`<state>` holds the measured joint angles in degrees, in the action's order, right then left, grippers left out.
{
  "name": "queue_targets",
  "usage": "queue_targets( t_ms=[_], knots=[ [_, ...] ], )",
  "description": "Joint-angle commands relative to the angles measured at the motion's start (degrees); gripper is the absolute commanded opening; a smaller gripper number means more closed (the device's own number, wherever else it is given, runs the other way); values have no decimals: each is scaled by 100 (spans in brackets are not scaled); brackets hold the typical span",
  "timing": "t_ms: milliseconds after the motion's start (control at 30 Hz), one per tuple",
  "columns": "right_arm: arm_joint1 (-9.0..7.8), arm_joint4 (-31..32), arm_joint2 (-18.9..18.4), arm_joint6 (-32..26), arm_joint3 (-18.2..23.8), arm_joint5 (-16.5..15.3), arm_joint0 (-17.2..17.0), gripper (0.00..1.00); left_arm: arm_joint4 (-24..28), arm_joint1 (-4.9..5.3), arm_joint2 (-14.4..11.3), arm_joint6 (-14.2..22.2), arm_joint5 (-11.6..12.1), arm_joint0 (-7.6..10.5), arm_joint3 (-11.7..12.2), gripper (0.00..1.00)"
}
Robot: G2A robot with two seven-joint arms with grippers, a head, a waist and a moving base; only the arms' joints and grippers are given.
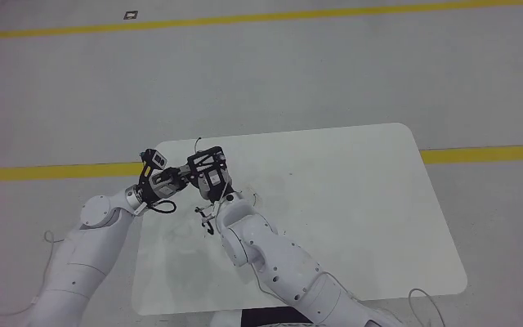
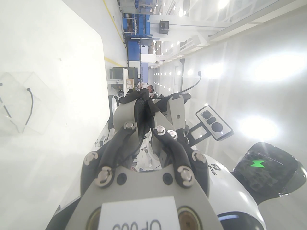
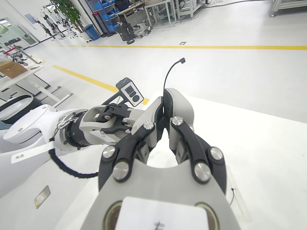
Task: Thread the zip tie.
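Here, my right gripper (image 3: 165, 106) pinched shut on the zip tie (image 3: 167, 75), its head curling up, my left gripper (image 2: 143, 111) pressed closed just beside it, both over the far left corner of the table (image 1: 351, 204), clear tray (image 2: 36, 80) of ties nearby

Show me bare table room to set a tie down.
Free: the table's half right of the right arm, out to its edges; also the near strip between it and the left arm. Crowded: the far left corner, where left claw and right claw meet by the tray.
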<state>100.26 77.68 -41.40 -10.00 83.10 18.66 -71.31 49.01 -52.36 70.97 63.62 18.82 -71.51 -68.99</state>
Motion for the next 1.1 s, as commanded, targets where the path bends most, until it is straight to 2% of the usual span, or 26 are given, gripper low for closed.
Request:
queue_targets(
  t_ms=[0,533,733,1067],
  knots=[
    [3,39,-2,-26,-15,44,3,0,0,0,0,0,0,0,0,0],
    [-4,141,-48,-110,-19,82,-39,0,0,0,0,0,0,0,0,0],
    [-19,67,-8,-76,-8,-4,-40,0,0,0,0,0,0,0,0,0],
    [-49,213,-22,-132,20,82,-99,0,0,0,0,0,0,0,0,0]
  ],
)
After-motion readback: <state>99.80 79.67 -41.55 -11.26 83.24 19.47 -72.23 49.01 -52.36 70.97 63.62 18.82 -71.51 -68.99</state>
